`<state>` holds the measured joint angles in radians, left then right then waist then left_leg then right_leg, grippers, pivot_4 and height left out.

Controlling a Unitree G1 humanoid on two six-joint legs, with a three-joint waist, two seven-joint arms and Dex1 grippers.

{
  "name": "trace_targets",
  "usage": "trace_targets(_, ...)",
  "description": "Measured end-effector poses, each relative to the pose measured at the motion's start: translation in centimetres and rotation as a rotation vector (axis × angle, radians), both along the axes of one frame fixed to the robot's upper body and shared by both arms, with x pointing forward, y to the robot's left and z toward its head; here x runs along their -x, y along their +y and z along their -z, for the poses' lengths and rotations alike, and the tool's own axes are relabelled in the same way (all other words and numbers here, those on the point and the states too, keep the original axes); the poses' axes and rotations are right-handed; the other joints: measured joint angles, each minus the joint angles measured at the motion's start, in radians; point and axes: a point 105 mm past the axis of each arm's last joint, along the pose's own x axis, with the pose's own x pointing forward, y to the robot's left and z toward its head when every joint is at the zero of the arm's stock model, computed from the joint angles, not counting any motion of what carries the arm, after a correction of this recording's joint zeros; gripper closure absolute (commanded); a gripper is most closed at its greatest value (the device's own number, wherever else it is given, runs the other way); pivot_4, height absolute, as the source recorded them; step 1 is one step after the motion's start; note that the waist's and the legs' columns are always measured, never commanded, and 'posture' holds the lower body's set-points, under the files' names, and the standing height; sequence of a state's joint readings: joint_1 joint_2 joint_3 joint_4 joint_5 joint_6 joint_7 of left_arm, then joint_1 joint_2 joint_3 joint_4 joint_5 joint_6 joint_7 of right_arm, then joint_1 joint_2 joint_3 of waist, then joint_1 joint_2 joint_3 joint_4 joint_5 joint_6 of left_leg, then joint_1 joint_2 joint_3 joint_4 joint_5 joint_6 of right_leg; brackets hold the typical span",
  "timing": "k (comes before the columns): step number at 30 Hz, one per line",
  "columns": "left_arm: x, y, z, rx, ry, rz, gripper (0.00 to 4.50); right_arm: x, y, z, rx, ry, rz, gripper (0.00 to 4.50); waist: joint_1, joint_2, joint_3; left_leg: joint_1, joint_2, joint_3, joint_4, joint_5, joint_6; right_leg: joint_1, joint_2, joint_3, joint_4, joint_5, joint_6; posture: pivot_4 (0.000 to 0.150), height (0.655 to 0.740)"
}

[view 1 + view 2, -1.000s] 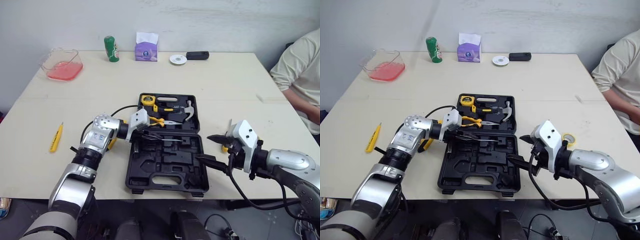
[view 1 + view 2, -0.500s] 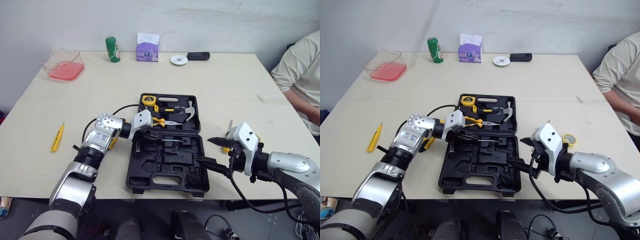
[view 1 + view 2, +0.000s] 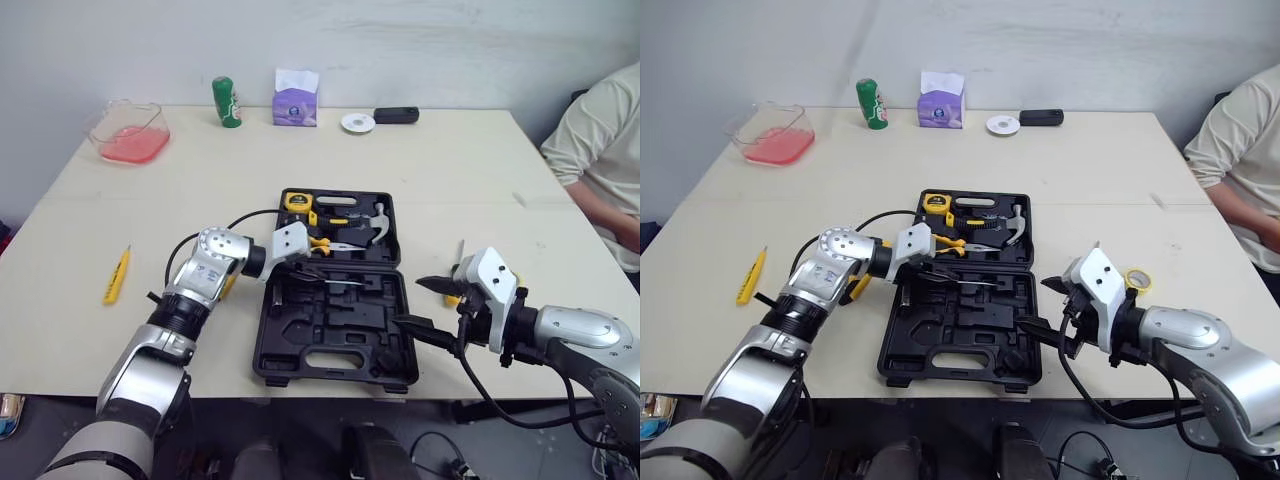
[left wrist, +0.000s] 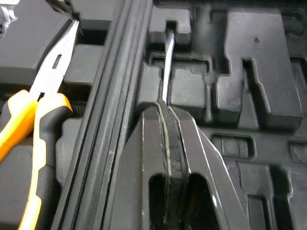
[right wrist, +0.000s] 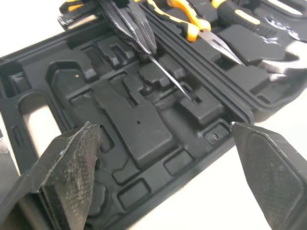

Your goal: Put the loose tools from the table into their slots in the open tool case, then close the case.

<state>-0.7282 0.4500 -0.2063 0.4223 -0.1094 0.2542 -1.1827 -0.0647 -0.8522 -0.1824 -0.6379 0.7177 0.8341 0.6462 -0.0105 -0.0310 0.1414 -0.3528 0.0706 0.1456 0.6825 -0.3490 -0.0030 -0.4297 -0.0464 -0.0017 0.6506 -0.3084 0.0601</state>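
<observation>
The black tool case (image 3: 335, 345) lies open in the middle of the table. Its far half holds a tape measure (image 3: 294, 200), yellow-handled pliers (image 3: 322, 242) and a hammer (image 3: 378, 220). My left gripper (image 3: 308, 268) hovers over the case's hinge, shut on the thin metal shaft of a screwdriver (image 4: 167, 62). The shaft's tip lies in a groove of the near half. My right gripper (image 3: 412, 302) stands open at the case's right edge with nothing between its fingers (image 5: 67, 167). A small yellow screwdriver (image 3: 115, 275) lies loose at the table's left. A yellow tape roll (image 3: 1137, 278) sits behind my right gripper.
Along the table's far side stand a pink-filled clear tub (image 3: 130, 132), a green can (image 3: 228, 102), a purple tissue box (image 3: 295, 100), a white disc (image 3: 356, 122) and a black device (image 3: 396, 115). A person in a light shirt (image 3: 600, 140) sits at the right edge.
The whole picture has shifted slightly. My left gripper with the screwdriver has edged a little to the right over the case. The right gripper has stayed put, still open.
</observation>
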Motion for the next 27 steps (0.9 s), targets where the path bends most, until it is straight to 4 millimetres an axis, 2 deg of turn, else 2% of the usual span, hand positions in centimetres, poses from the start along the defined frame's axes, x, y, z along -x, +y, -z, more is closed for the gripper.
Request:
trace_targets(2, 1.0, 1.8, -0.4, 0.085, 0.047, -0.055, 2.11, -0.1, -1.6, -0.4, -0.001, -0.005, 0.051, 0.00, -0.010, -0.001, 0.004, -0.001, 0.003, 0.000, 0.000, 0.002, -0.007, -0.001, 0.001, 0.000, 0.000, -0.001, -0.001, 0.150, 0.7400)
trace_targets(5, 2.2, 5.5, -1.3, 0.135, 0.057, -0.217, 0.62, 0.2, -4.6, -1.0, 0.002, 0.000, 0.126, 0.00, -0.019, 0.000, 0.010, 0.000, 0.004, 0.000, -0.003, 0.003, -0.011, -0.002, 0.002, 0.000, 0.000, -0.001, -0.002, 0.150, 0.7400)
trace_targets(6, 2.5, 6.7, -1.4, 0.149, 0.072, -0.277, 0.20, 0.2, -5.5, -1.0, 0.005, 0.009, 0.153, 0.00, -0.019, 0.000, 0.011, 0.001, 0.004, 0.000, -0.003, 0.003, -0.011, -0.002, 0.002, 0.000, 0.000, -0.001, -0.002, 0.150, 0.7400)
trace_targets(7, 2.8, 7.8, -1.6, 0.169, 0.084, -0.334, 0.04, 0.3, -6.3, -1.0, 0.007, 0.016, 0.170, 0.00, -0.018, -0.001, 0.013, 0.001, 0.004, 0.000, -0.002, 0.003, -0.011, -0.002, 0.002, 0.000, 0.000, -0.001, -0.002, 0.150, 0.7400)
trace_targets(9, 3.6, 9.5, -2.1, 0.215, 0.099, -0.426, 0.04, 0.5, -7.8, -1.1, 0.013, 0.029, 0.197, 0.00, -0.018, 0.000, 0.016, 0.001, 0.003, 0.000, -0.002, 0.002, -0.010, -0.001, 0.001, 0.000, 0.000, -0.001, -0.002, 0.150, 0.7400)
trace_targets(10, 4.7, 11.0, -2.2, 0.238, 0.104, -0.485, 0.04, 0.6, -9.1, -1.1, 0.021, 0.037, 0.218, 0.00, -0.018, 0.000, 0.017, 0.001, 0.003, 0.000, -0.002, 0.002, -0.010, -0.001, 0.001, 0.000, -0.001, -0.001, -0.001, 0.150, 0.7400)
trace_targets(12, 6.7, 14.7, -1.8, 0.240, 0.122, -0.624, 0.04, 1.0, -12.8, -0.9, 0.065, 0.065, 0.319, 0.00, -0.020, 0.000, 0.018, 0.002, 0.003, 0.000, -0.004, 0.002, -0.010, 0.000, 0.002, 0.001, -0.004, -0.001, -0.001, 0.150, 0.7400)
trace_targets(14, 9.0, 20.1, -1.4, 0.216, 0.117, -0.834, 0.04, 2.0, -17.5, -0.4, 0.099, 0.100, 0.456, 0.00, -0.020, -0.002, 0.019, 0.003, 0.003, 0.001, -0.008, 0.002, -0.011, 0.000, 0.002, 0.000, -0.008, -0.001, -0.002, 0.150, 0.7400)
trace_targets(16, 10.8, 23.7, -1.7, 0.201, 0.098, -0.976, 0.04, 2.4, -19.6, -0.3, 0.113, 0.106, 0.511, 0.00, -0.020, -0.003, 0.021, 0.003, 0.003, 0.001, -0.009, 0.001, -0.010, 0.000, 0.001, 0.000, -0.009, -0.001, -0.002, 0.150, 0.7400)
trace_targets(19, 12.8, 27.3, -2.1, 0.187, 0.074, -1.098, 0.04, 2.7, -21.6, -0.2, 0.111, 0.096, 0.567, 0.00, -0.019, -0.002, 0.022, 0.004, 0.002, 0.002, -0.012, -0.002, -0.004, 0.000, -0.001, -0.001, -0.012, -0.001, -0.004, 0.150, 0.7400)
trace_targets(23, 15.3, 32.0, -1.4, 0.174, 0.076, -1.297, 0.04, 3.0, -24.3, 0.2, 0.130, 0.089, 0.667, 0.00, -0.019, -0.001, 0.022, 0.007, -0.001, 0.003, -0.018, -0.001, -0.003, 0.001, -0.005, -0.001, -0.014, -0.003, -0.009, 0.150, 0.7400)
trace_targets(27, 16.0, 33.3, -0.7, 0.160, 0.072, -1.352, 0.04, 2.6, -24.6, -0.1, 0.138, 0.063, 0.691, 0.00, -0.021, 0.000, 0.023, 0.008, -0.002, 0.003, -0.020, -0.001, -0.003, 0.001, -0.007, -0.001, -0.014, -0.003, -0.008, 0.150, 0.7400)
